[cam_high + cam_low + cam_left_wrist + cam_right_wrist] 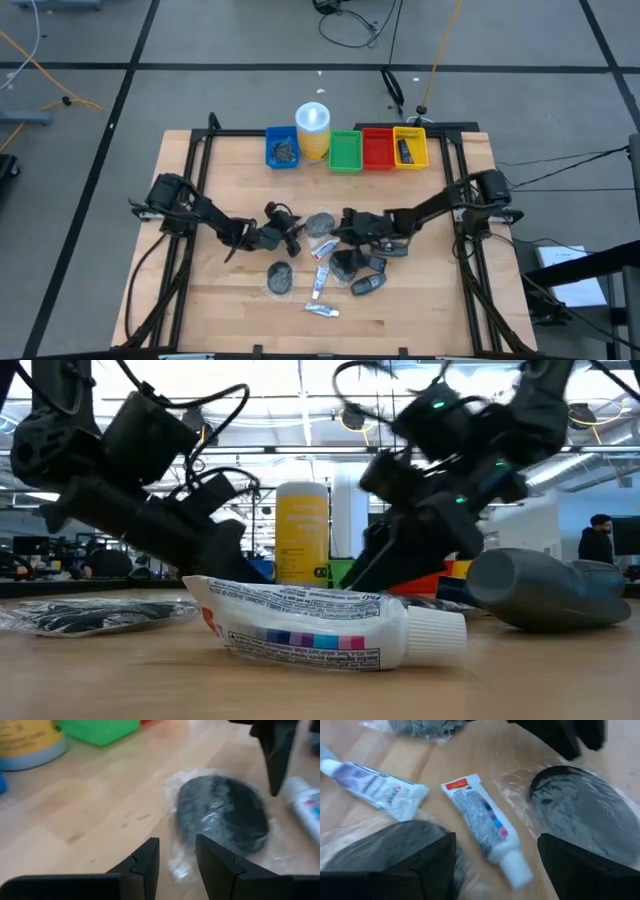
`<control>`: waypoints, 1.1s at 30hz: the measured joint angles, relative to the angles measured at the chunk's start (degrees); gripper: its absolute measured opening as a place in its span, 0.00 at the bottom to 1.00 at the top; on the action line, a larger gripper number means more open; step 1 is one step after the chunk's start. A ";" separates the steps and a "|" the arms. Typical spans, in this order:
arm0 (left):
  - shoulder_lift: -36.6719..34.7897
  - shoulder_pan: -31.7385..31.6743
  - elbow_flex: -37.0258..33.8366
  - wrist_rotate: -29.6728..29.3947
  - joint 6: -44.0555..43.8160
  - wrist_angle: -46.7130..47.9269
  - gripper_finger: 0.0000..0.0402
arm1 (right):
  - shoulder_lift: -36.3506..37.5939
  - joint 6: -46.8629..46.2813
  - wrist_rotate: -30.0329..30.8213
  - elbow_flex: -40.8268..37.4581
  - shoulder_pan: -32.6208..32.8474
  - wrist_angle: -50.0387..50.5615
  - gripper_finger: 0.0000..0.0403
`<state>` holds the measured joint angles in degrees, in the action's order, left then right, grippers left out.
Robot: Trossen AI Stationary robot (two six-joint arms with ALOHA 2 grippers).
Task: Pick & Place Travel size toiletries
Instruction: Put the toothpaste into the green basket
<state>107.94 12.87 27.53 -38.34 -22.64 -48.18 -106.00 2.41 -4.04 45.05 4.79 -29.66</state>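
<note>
Pale wood planks make the bench, framed by dark rails. Along its far edge stand small plastic bins, blue, green, red and yellow, with a yellow cylinder between blue and green.

Toiletries lie scattered mid-bench and toward the near edge: flat grey discs in crinkly clear wrap, dark rounded oblong containers, and thin white tubes with printed labels.

Left gripper sits low at mid-bench, its jaws slightly parted and empty, pointing at the wrapped disc, which lies just beyond the fingertips.

Right gripper hovers just across that disc, jaws spread wide, nothing between them; below it lie a capped tube, a second tube and another wrapped disc.

Near corners and both side edges of the bench carry dark rails and cables, with the arms' bases at the sides.
</note>
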 joint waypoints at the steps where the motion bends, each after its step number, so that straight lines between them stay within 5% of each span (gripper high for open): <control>1: 0.64 -0.01 0.17 -0.40 -0.09 -0.17 0.32 | -0.59 0.97 -0.60 0.90 -0.38 1.00 0.67; 6: 1.82 0.02 1.07 -0.22 -0.37 -0.39 0.32 | -1.94 2.89 -0.74 2.47 -0.74 2.55 0.57; 17: 1.82 0.78 1.20 0.78 -0.56 -0.15 0.32 | 1.37 0.09 -0.45 2.36 -0.59 5.90 0.17; 23: 1.82 1.00 1.18 0.78 -0.56 -0.13 0.32 | 13.61 -4.60 -0.37 2.35 -0.94 14.95 0.18; 26: 1.82 1.00 1.18 0.76 -0.56 -0.36 0.32 | 20.38 -7.52 4.59 2.36 -3.23 18.15 0.21; 29: 1.82 1.00 1.18 0.78 -0.50 -1.28 0.32 | 25.00 -13.01 11.76 2.37 -8.62 20.27 0.20; 33: 1.82 1.00 1.18 0.78 -0.20 -2.50 0.32 | 26.61 -23.86 13.37 2.37 -19.34 24.99 0.16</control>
<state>109.75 13.87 28.71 -37.56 -22.84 -50.68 -79.39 -21.45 9.33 47.42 -14.55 -4.67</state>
